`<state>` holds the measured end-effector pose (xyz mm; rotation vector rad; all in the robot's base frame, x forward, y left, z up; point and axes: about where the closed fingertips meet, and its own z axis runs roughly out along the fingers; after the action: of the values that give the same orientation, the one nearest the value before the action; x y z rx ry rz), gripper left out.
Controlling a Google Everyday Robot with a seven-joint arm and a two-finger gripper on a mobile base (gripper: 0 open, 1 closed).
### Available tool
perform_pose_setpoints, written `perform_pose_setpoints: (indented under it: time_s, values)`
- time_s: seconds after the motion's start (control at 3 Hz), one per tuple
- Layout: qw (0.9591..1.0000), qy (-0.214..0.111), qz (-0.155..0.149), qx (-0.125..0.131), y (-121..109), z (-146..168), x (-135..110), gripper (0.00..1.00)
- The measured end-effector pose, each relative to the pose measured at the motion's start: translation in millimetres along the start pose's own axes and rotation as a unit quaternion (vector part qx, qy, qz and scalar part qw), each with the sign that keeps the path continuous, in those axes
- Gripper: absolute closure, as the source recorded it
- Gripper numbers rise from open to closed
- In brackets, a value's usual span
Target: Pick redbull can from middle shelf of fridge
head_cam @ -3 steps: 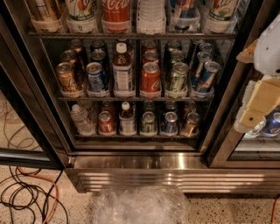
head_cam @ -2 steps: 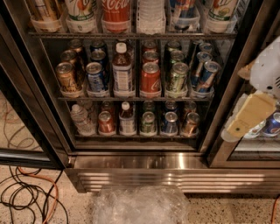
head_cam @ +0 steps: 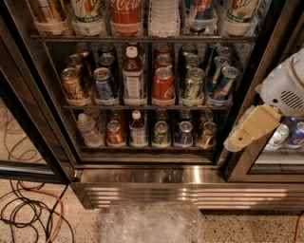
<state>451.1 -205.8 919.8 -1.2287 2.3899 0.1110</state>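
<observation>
Nearest, at 6 o'clock, a crumpled plastic sheet [head_cam: 151,223] lay on the floor before the ribbed steel base of the fridge [head_cam: 190,193], with loose cables [head_cam: 33,216] at 8 o'clock. The hand [head_cam: 251,129] hung at 3 o'clock, in front of the black door post [head_cam: 237,163] and well apart from any can. It held nothing that showed, and it was open, though only its tan outer side faced the camera. The redbull can [head_cam: 226,81] stood at about 1 o'clock, at the front of the rightmost lane on the middle shelf [head_cam: 142,107], roughly at 10 o'clock from the hand. The likeliest trouble, as I judged it, was the post: a straight reach toward the can could have clipped it. The lane was tight too. A green-and-silver can [head_cam: 192,84] stood just beside the redbull can at its 9 o'clock, so a wide or skewed approach could have knocked that one or shoved the target back into the like cans behind it. The clear lane tray [head_cam: 219,101] hid the can's foot. The rear cans were mostly covered, the big bottles [head_cam: 126,14] above were cut off at 12 o'clock, and the hand's bulk hid part of the right compartment.
</observation>
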Motion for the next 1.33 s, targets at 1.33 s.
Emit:
perform_pose_setpoints:
  time_s: [1.33]
  values:
    - [0.9951, -0.083, 0.054, 0.007, -8.3, 25.8, -24.1, 0.00]
